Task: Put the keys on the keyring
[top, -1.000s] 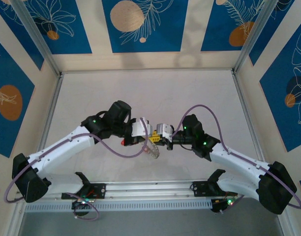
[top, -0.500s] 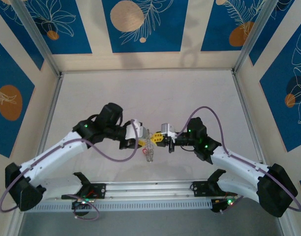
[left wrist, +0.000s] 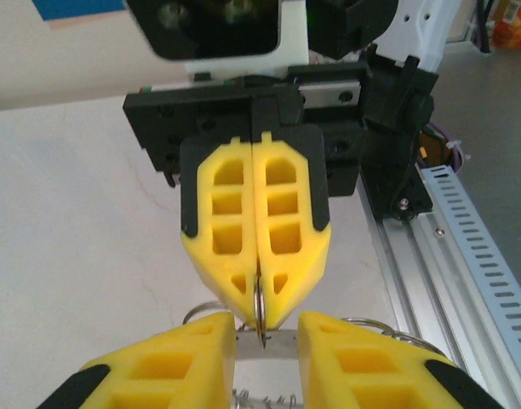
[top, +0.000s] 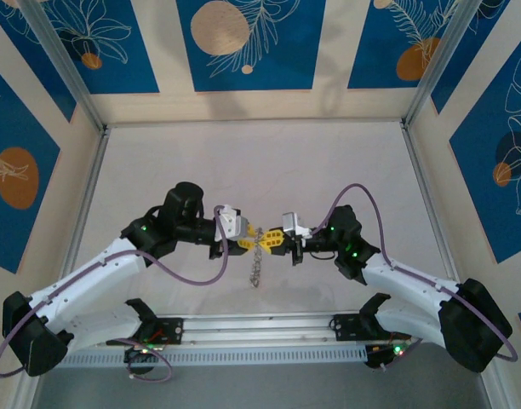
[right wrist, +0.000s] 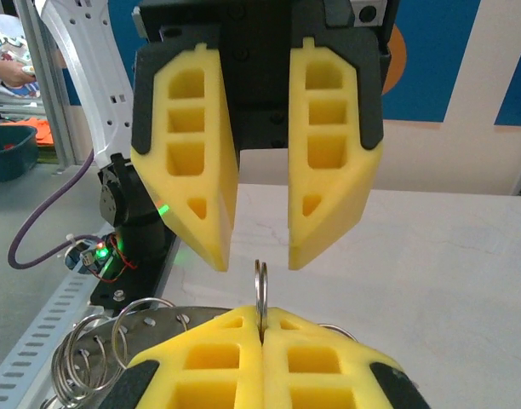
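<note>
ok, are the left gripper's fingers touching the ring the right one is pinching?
Apart. Right wrist view: left gripper open, clear gap on either side of the ring held in the right gripper.

Two arms are bolted to the slotted aluminium rail [top: 260, 328]. The left arm [top: 99, 268], towards the rail's left end, and the right arm [top: 405, 285], towards its right end, wear glossy white shells with chunky black joint housings, each lit by a small green light. A purple cable [top: 192, 277] runs from the left arm, and another [top: 360, 187] from the right. Above the rail's middle, the left gripper [top: 254, 241] and right gripper [top: 269, 241] carry yellow fingers [right wrist: 225, 204], wedge-shaped, moulded with squarish pockets, edged in black, on black screw-dotted carriages
</note>
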